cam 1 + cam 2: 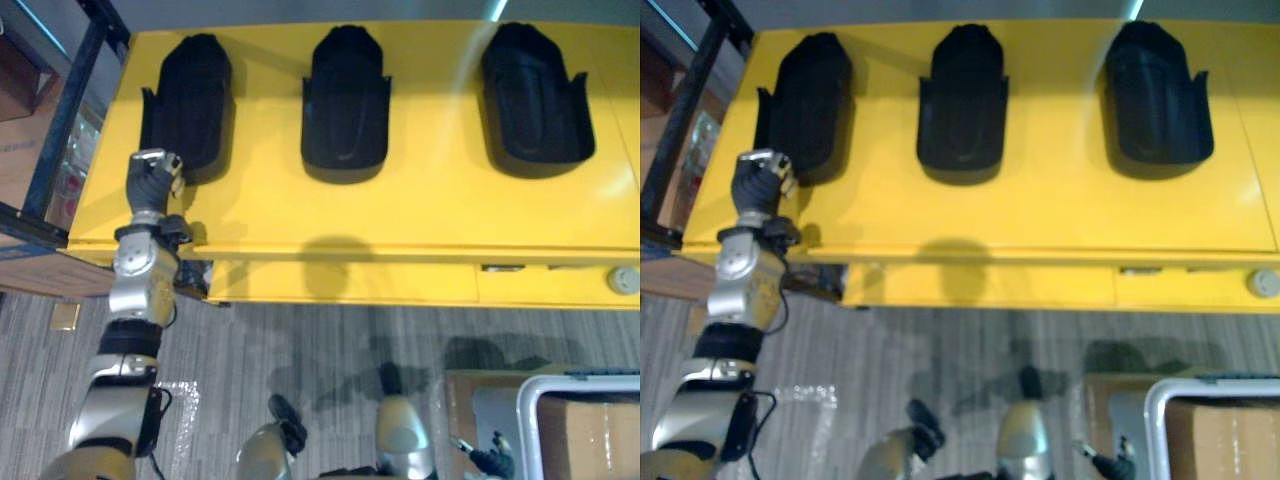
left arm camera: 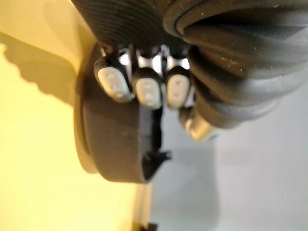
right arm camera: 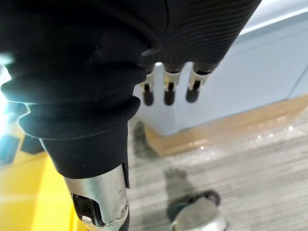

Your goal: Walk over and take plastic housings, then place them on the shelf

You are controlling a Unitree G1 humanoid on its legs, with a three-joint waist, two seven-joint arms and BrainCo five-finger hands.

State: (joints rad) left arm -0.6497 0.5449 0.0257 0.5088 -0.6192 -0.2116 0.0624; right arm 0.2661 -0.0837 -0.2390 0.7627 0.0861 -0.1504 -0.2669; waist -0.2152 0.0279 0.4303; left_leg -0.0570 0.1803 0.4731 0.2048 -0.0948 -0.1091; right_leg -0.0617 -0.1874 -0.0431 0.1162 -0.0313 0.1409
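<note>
Logging from my remote station, item by item.

- Yellow desk: 3 black plastic housings in a row, well apart from each other.
- Left housing: near desk's left edge.
- Middle housing: approx. centre of row.
- Right housing: toward desk's right end.
- Left robot hand: at near end of left housing, fingers curled over its rim & touching it. I read that as a hold.
- Right robot hand: low, over grey carpet floor. Fingers hang straight, nothing held.
- Cardboard box: inside white-rimmed bin, on floor, front-right.
- Dark rack frame: left of desk.
</note>
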